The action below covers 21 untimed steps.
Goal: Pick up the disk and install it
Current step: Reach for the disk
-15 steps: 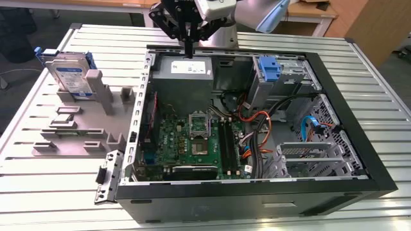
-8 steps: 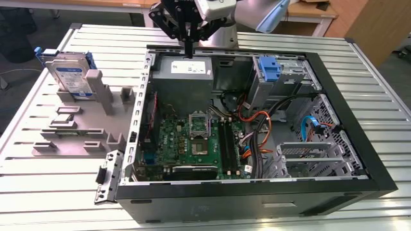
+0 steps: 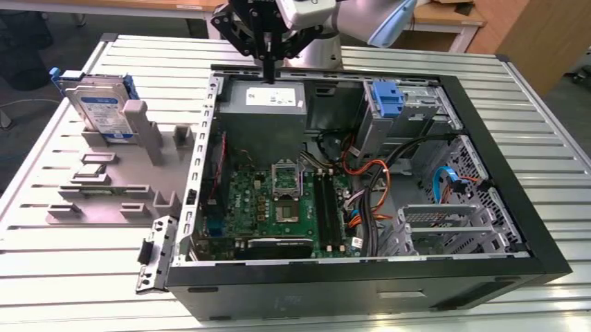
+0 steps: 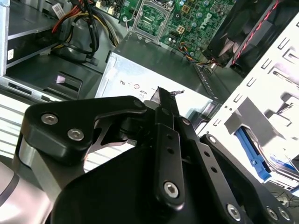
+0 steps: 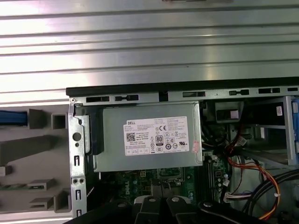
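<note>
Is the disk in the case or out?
Out: the disk stands upright in the grey holder, outside the case. The gripper hangs above the case.

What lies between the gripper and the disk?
In the exterior view, the computer case's metal side wall and table slats separate the gripper from the disk.

Bright, even light from above fills the exterior view, and the ribbed bench (image 3: 83,270) gleams pale. In the first wrist view glare bleaches its ribs almost white. Soft shadow sits inside the computer case (image 3: 369,283); the dark claw (image 4: 163,95) shows small highlights.
</note>
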Each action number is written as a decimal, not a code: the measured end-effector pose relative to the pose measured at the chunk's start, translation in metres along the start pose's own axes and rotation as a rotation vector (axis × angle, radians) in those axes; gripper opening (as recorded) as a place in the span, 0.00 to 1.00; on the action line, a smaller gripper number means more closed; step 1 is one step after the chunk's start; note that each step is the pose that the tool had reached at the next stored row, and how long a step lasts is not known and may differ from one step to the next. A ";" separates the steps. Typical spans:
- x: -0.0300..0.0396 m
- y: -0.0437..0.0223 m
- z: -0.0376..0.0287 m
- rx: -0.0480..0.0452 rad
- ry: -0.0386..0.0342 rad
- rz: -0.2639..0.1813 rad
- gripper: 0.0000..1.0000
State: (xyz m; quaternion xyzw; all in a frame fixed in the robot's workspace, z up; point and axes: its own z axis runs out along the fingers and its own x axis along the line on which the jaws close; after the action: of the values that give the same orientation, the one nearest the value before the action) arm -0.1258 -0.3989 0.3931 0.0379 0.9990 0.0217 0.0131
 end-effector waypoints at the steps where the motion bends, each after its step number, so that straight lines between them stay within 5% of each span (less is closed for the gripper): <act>1: 0.0013 -0.0001 0.0000 0.0000 0.0000 0.000 0.10; 21: 0.0043 -0.0003 0.0000 0.0000 0.0000 0.000 0.10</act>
State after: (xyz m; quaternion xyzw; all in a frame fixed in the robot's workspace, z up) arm -0.1301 -0.3989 0.3930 0.0379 0.9990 0.0217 0.0130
